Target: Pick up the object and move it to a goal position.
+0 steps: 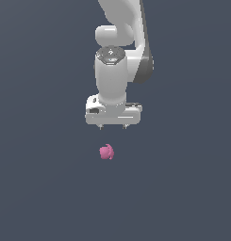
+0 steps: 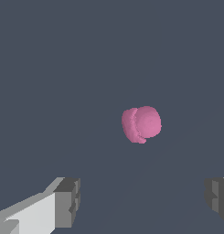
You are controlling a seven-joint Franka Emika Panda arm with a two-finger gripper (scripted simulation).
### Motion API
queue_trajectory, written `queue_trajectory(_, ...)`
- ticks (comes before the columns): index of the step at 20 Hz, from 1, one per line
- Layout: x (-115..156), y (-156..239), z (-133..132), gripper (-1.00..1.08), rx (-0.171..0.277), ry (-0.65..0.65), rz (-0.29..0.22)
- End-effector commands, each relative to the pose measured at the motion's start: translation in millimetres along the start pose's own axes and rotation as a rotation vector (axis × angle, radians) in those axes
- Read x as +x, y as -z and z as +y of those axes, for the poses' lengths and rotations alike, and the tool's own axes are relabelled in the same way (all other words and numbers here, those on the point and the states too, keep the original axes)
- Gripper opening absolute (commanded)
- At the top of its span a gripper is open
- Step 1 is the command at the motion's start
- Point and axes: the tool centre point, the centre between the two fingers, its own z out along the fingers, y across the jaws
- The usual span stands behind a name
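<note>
Item 1. Gripper (image 1: 113,127): white, smooth-moulded casing with a grey collar at the wrist. Two short dark fingertips (image 2: 67,201) show below the palm, blocky and flat-faced. Jaws stand wide apart, holding nothing. It hangs above the bench (image 1: 41,188), pointing straight down.

Item 2. Object (image 1: 106,152): small pink blob, rounded and lumpy, matte, with a seam or fold dividing a larger lobe from a narrower one. Much smaller than the gripper. It lies on the bench just below the jaws in the exterior view, slightly towards that view's left of the gripper's centre line. In the wrist view it sits ahead of the gap between the fingertips, not yet between them.

Item 3. Bench: flat, uniform dark slate-blue, no texture or markings. No goal marker is visible in either view.

Handling note, step in hand (approach before grasp): judged early in the task, nothing lifted. Centre the gap over the blob first, then descend vertically until the fingertips flank its widest part, and only then close. The rounded, uneven form may roll or squirt out under an off-centre pinch; a low, centred grip seems safest.
</note>
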Motion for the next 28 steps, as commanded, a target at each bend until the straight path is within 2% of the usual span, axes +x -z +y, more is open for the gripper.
queue_trajectory(1,0.0,0.0,0.0,1.0,0.0,0.0,0.0)
queue_trajectory(17,-0.8,2.1,4.1,1.0,-0.015,0.05,-0.015)
queue_trajectory(28,20.0,-47.1,18.7,1.0,-0.013,0.155,-0.026)
